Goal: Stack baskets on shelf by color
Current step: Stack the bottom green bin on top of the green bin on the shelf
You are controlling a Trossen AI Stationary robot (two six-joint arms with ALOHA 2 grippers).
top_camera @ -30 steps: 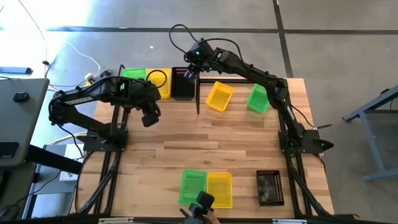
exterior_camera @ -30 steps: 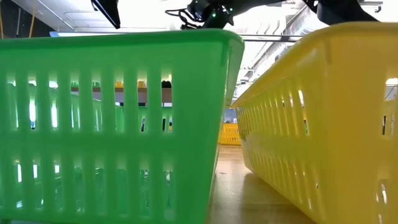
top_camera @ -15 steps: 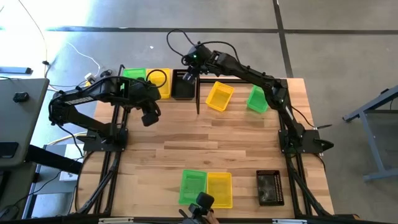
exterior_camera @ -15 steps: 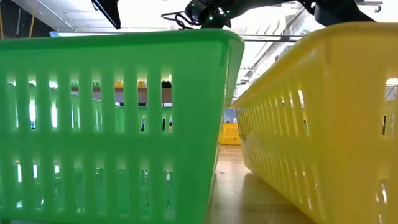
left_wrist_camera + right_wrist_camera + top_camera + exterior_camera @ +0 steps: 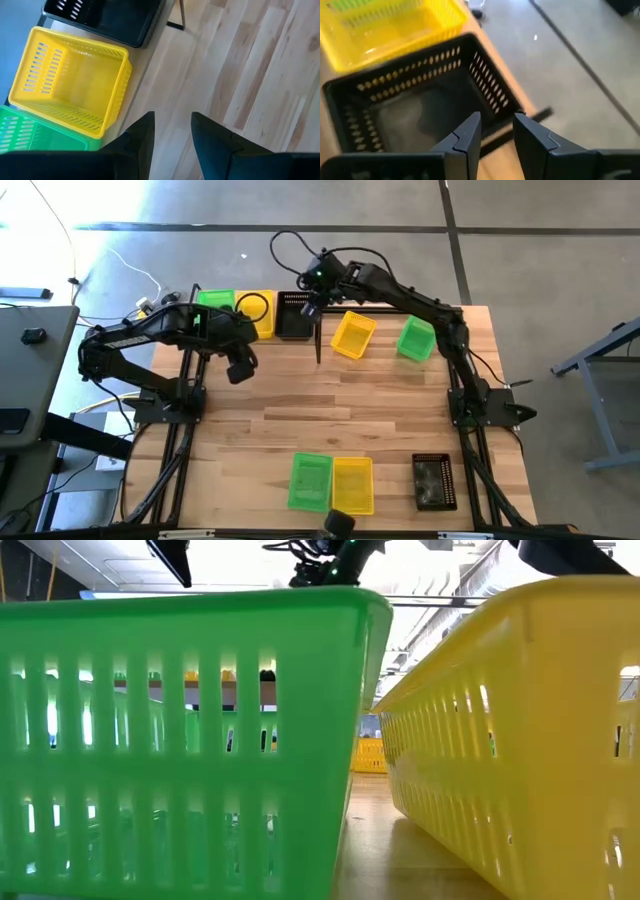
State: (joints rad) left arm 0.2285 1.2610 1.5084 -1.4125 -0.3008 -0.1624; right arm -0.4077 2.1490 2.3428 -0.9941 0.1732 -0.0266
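Black basket on the shelf at 12 o'clock, my right gripper above it, jaws slightly apart; left gripper same, idle.

A lab or workshop: wooden table on bare concrete floor, cables trailing.

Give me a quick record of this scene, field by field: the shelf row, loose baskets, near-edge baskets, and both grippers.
shelf row: green basket, yellow basket, black basket, side by side
loose baskets: yellow and green, far right
near edge: green, yellow, black
left gripper: open, empty, near the row
right gripper: open, above the black basket
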